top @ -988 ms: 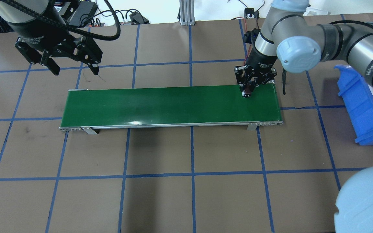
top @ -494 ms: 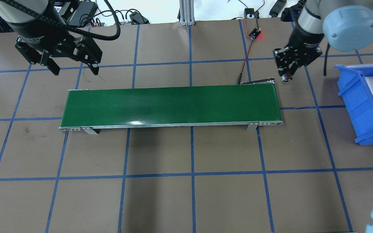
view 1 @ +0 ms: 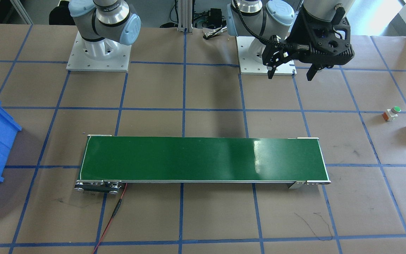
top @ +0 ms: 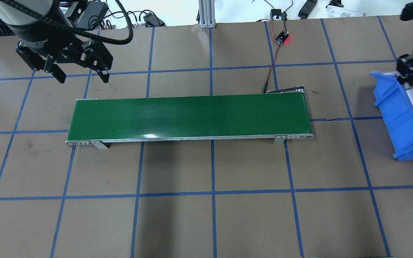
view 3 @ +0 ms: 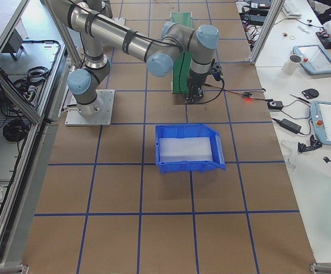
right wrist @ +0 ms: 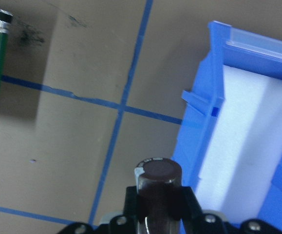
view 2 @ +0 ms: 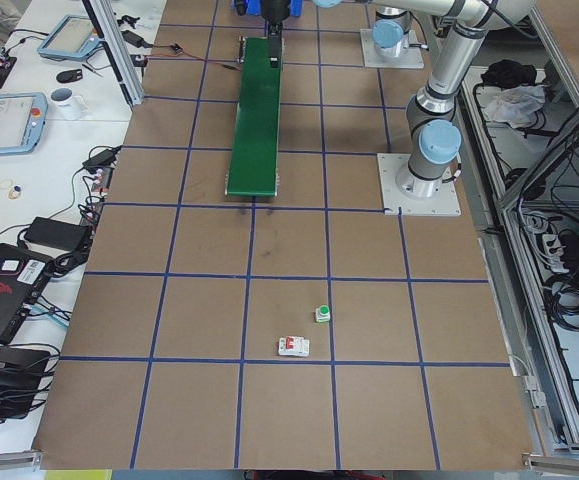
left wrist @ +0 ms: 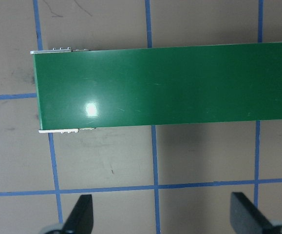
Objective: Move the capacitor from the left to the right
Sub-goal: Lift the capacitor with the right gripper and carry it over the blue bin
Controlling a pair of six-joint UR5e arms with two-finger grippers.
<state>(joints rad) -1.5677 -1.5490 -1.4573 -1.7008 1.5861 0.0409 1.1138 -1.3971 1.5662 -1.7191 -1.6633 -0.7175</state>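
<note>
My right gripper [right wrist: 158, 207] is clamped on the stubby dark brown cylindrical capacitor [right wrist: 158, 178], its flat round end cap facing my wrist camera. I carry it just at the near wall of the blue moulded plastic bin [right wrist: 199, 122], not clearly past the rim. In the overhead view my fingers sit over the bin's far corner, right on the edge.

The danger, as I judge it, is letting go too soon. The part would strike the hard plastic lip and bounce out onto the brown paper table top [right wrist: 72, 97]. Being round and smooth, it would then roll (and it would be awkward to recover). My grip covers only a short stretch of a slick sleeve, so a jerk could also twist it loose.

The bin has slanted, ribbed walls and a pale, flat white floor [right wrist: 248, 141], which looks matte. The long green conveyor belt [top: 188, 116] is glossy and bare.

My left gripper [top: 79, 70] hangs near the belt's left end, its fingers spread apart and holding nothing.
</note>
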